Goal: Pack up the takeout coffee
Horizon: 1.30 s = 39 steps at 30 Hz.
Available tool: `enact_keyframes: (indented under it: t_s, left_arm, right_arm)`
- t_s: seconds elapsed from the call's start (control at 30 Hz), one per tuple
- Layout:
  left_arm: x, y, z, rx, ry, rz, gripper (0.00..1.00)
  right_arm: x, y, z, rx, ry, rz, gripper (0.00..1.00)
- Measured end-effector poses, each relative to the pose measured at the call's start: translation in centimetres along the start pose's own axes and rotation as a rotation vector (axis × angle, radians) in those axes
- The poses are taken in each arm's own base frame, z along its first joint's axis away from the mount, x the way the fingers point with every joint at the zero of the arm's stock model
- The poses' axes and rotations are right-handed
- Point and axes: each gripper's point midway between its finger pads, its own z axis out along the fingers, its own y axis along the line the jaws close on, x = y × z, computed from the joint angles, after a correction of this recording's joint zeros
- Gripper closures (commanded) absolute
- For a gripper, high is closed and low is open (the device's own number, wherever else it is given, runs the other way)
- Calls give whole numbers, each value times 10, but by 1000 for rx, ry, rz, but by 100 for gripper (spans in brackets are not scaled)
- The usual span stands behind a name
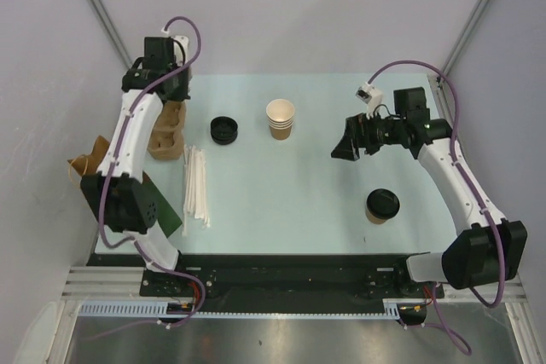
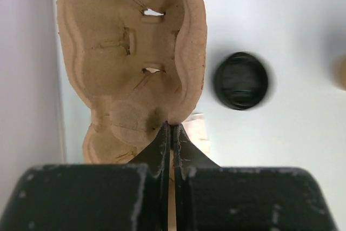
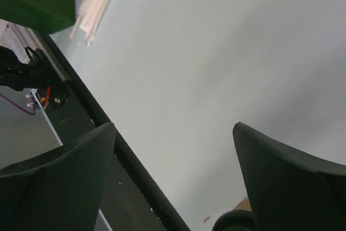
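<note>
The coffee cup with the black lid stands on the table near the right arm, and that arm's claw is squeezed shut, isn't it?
Not quite: the right claw is wide open, as the right wrist view shows. The lidded coffee cup does stand on the table near that arm.

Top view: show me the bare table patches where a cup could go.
Widest bare patch: mid-table, between the white straws and the lidded coffee cup, nearer than the cup stack. Crowded: the left edge, with cup carrier, straws and green bag.
</note>
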Motion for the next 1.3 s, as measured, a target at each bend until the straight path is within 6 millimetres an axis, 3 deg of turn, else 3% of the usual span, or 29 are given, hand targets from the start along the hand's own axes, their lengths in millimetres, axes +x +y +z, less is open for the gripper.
enact_keyframes:
  t_s: [0.1,0.27,0.37,0.5,0.6,0.7,1.0,1.1,1.3]
  left_arm:
    - [-22,-24,-49,129,-113,-11,100]
    - [-42,-51,-128,356,-265,-60,100]
    - [-40,-75,-164,522,-316,-88,100]
    - [-13,-113,-194,733,-308,-124,100]
    - [17,-137,-201,846,-247,-162,100]
    - [43,-152,-196,911,-177,-242,100]
    - [110,-172,-152,916,-1,-513,100]
    - [118,-170,-149,888,-10,-560,100]
    - [106,-160,-153,850,-110,-593,100]
  right_arm:
    - [-14,15,-7,-43,-62,-44,20]
    - [-40,48,-7,-139,-158,-114,26]
    - [-51,77,2,-217,-187,-146,32]
    - [-55,124,17,-358,-182,-169,35]
    - [-46,153,30,-444,-138,-164,37]
    - [-37,170,41,-485,-96,-135,39]
    - [-31,185,75,-492,-44,-41,47]
    - [-21,197,92,-505,-7,-36,51]
    - [3,218,124,-509,77,-38,62]
